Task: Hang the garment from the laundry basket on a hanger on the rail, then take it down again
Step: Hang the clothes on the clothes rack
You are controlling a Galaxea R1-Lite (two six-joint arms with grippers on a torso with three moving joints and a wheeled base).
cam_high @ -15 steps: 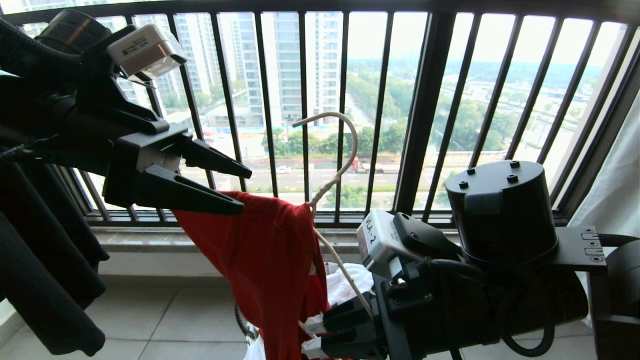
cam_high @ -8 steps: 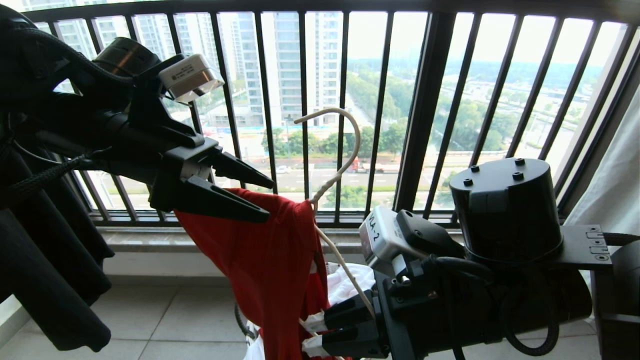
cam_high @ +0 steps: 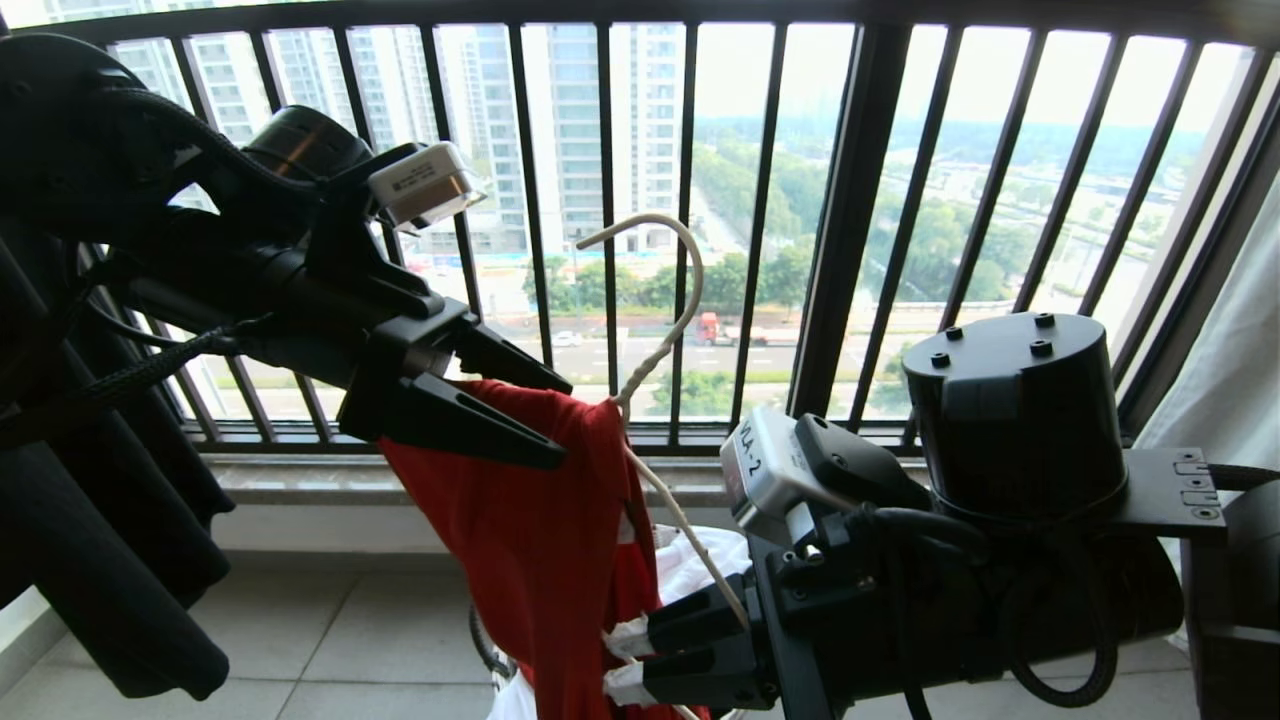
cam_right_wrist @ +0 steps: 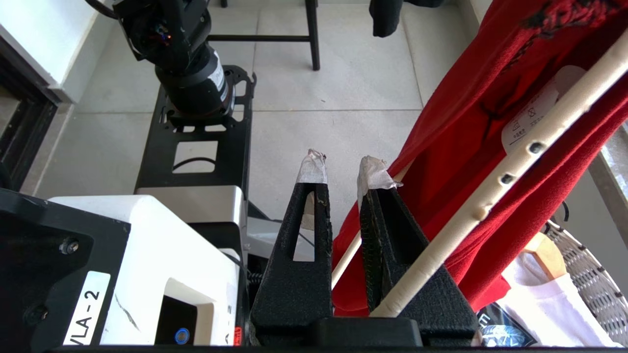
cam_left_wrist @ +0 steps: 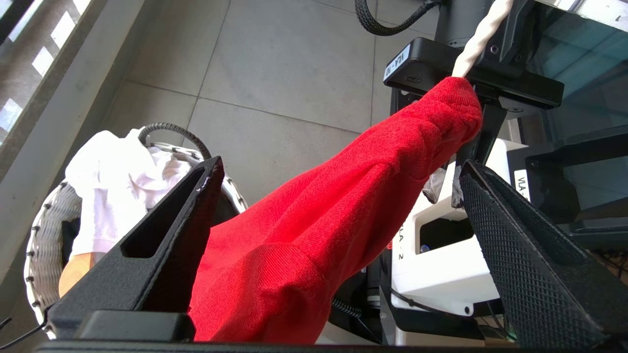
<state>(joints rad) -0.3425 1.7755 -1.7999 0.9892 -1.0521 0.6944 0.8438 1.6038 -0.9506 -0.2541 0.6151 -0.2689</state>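
Observation:
The red garment [cam_high: 530, 540] is draped over the white hanger [cam_high: 660, 350], whose hook points up free in front of the window. My left gripper [cam_high: 566, 424] is open, its jaws wide on either side of the garment's [cam_left_wrist: 319, 220] shoulder just left of the hanger's neck [cam_left_wrist: 483, 34]. Low in the middle, my right gripper [cam_high: 612, 665] is shut on the hanger's thicker arm near its lower end. The thicker hanger arm [cam_right_wrist: 515, 166] crosses in front of one finger. The laundry basket [cam_left_wrist: 41, 245] stands on the floor below, holding white cloth. The rail is out of view.
The black barred window railing [cam_high: 850, 230] is close behind the hanger. A black garment [cam_high: 100, 560] hangs at the left and a pale curtain [cam_high: 1230, 370] at the right. A wooden hanger [cam_right_wrist: 542, 250] lies in the basket [cam_right_wrist: 588, 279]. The floor is grey tile [cam_left_wrist: 294, 73].
My left gripper has moved right and a little down along the red shoulder toward the hanger's neck, staying open. The hook has tipped slightly left. The right arm has stayed put.

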